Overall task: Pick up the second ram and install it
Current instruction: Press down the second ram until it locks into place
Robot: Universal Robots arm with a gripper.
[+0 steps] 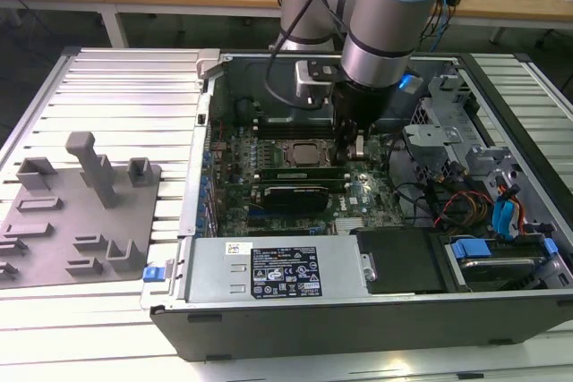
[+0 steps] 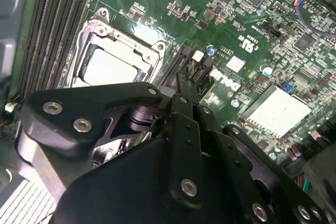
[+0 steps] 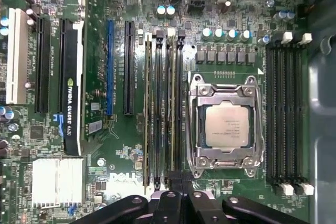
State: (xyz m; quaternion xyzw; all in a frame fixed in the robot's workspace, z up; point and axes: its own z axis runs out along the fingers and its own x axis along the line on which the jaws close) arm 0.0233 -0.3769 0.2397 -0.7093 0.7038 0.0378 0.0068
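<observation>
Fingers (image 3: 169,199) are drawn together with no gap showing, tips down on one end of the second ram (image 3: 171,108), which stands in its slot directly beneath them; whether they pinch its top edge or only bear on it cannot be told. Just beside them lies the CPU socket (image 3: 224,124), and another stick (image 3: 148,108) sits in a slot on their far side. Seating looks to be the step in hand; it calls for a straight, even push until the end latches close

One CPU socket (image 3: 226,125), two installed RAM sticks (image 3: 147,114)
</observation>
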